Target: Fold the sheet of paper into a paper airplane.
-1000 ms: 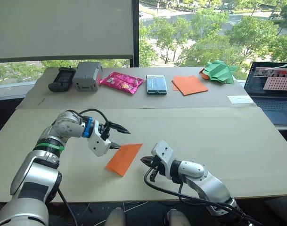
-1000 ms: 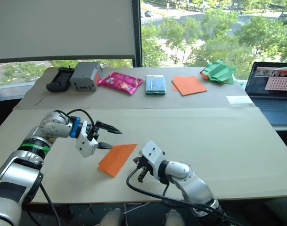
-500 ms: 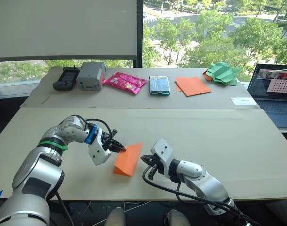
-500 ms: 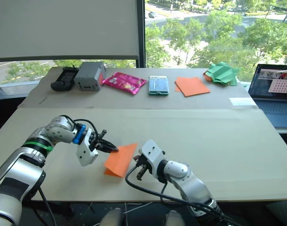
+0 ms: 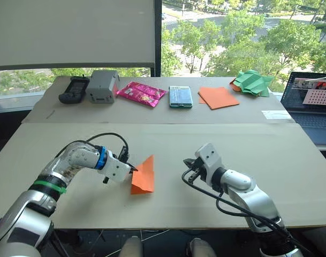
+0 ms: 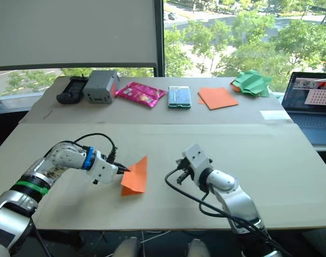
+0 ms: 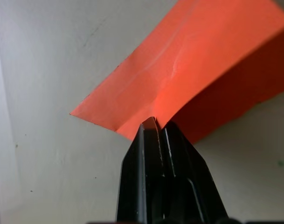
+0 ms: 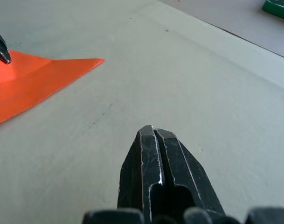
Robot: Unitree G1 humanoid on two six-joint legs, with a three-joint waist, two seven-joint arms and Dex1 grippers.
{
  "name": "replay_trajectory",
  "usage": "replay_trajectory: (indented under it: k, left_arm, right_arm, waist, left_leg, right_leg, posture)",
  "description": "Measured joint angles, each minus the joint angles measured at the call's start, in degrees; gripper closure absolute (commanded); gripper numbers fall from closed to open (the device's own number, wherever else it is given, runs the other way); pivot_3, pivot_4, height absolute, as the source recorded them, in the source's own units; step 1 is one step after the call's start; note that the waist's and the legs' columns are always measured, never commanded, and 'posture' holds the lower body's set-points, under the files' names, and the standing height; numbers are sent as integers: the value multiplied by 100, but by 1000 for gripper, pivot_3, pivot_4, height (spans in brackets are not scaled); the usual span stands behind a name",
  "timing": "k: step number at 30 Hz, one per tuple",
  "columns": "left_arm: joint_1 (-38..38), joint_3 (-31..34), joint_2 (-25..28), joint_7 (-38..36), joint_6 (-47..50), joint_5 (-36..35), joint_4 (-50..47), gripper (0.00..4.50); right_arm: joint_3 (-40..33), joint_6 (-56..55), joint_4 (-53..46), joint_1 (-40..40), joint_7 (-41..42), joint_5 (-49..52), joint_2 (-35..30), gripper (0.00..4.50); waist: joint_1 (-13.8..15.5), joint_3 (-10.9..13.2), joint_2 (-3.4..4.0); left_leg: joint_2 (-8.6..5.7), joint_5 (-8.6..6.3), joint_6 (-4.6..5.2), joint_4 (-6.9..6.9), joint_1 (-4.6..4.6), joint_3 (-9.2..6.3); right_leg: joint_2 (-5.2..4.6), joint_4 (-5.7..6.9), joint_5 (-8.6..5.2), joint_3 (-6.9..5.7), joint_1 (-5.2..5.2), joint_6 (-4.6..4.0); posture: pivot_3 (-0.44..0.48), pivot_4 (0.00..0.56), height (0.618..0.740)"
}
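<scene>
The sheet of paper [image 5: 144, 175] is bright orange and stands half raised on the near table, one flap tilted up over the part lying flat. My left gripper [image 5: 131, 169] is at its left edge, shut on the paper; the left wrist view shows the black fingertips [image 7: 153, 127] pinching the sheet [image 7: 188, 79] at a crease. My right gripper [image 5: 189, 170] is shut and empty, a short way to the right of the sheet and apart from it. From the right wrist, its closed fingers [image 8: 152, 135] point over bare table toward the paper [image 8: 34, 79].
Along the far table lie a black device [image 5: 73, 89], a grey box [image 5: 101, 85], a pink packet [image 5: 141, 93], a small plastic case, smooth orange sheets [image 5: 218, 97] and a green paper shape [image 5: 252, 82]. A laptop [image 5: 312, 104] sits at the right.
My left gripper went from open to shut on the sheet's left edge and lifted a flap up. My right gripper drew back to the right, away from the paper.
</scene>
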Motion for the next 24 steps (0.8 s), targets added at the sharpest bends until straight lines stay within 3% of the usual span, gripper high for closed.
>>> replay_trajectory:
  k: [3, 8, 12, 17, 20, 24]
  left_arm:
    - [336, 171, -55, 39, 2239, -154, -1717, 4480]
    - [528, 226, -8, 26, 3635, -143, -2500, 4480]
    - [607, 207, -15, 98, 4079, -29, -2587, 3388]
    - [631, 427, -218, 218, 4329, -217, -2654, 1725]
    - [682, 876, -245, 125, 4657, -797, -2959, 1719]
    - [883, 1440, 80, -128, 4707, -1302, -3148, 1719]
  right_arm:
    - [78, -49, 0, 4, -6, -102, -29, 4500]
    - [225, -67, -1, 8, -40, -165, 41, 4500]
    - [241, -67, -1, 8, -67, -232, 76, 4500]
    - [179, -67, -16, 8, -141, -283, 68, 2918]
    - [43, -65, -245, 10, -35, -188, -2, 1903]
    - [-2, 80, -1321, 23, 424, 557, 20, 509]
  waist:
    - [-44, 1, 2]
    - [-122, 5, 7]
    - [-134, 10, 6]
    - [-81, 12, 5]
    - [-79, 12, 5]
    - [-122, 9, 9]
  left_leg:
    - [-1, 0, 0, 0, 9, -1]
    - [-1, -1, -1, 0, 20, -6]
    - [-1, -3, -5, 1, 19, -6]
    - [-2, -2, -3, 6, 12, -3]
    - [-2, 0, 1, 3, 11, -4]
    - [0, 2, 6, -10, 29, -18]
  right_leg:
    - [1, 0, -2, 1, 6, -2]
    - [2, -11, -3, 0, 2, -3]
    - [3, -28, -2, -1, -4, -3]
    - [3, -38, -2, -1, -4, -2]
    - [3, -34, -1, -1, 4, -1]
    - [15, -25, -2, 0, 16, -2]
  posture:
    - [0, 150, 706]
    - [0, 150, 706]
    - [0, 150, 706]
    - [0, 150, 706]
    - [0, 150, 706]
    - [0, 150, 706]
